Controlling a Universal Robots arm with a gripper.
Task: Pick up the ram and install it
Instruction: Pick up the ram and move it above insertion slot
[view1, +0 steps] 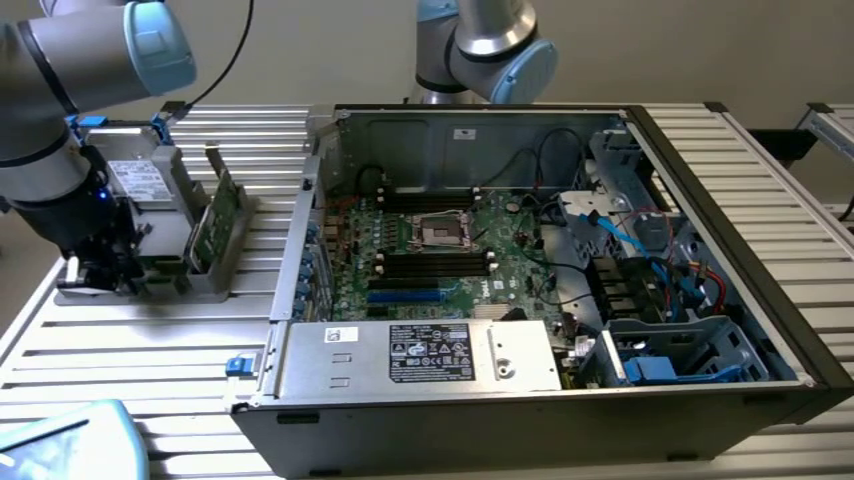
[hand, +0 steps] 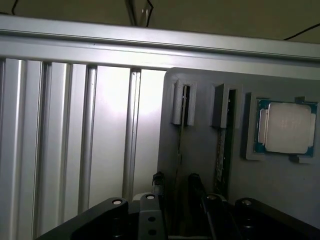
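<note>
The tool (hand: 176, 184) is partly open and holds nothing. It hangs low over a gray holder (view1: 220, 275) on the bench (view1: 120, 350). The ram (view1: 214, 215) stands on its edge in that holder, near the tool. The computer's (view1: 534, 260) metal box has a white sticker (view1: 430, 352), too small to read.

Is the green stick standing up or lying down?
Standing up: the ram sits on its long edge in the grey holder.
</note>
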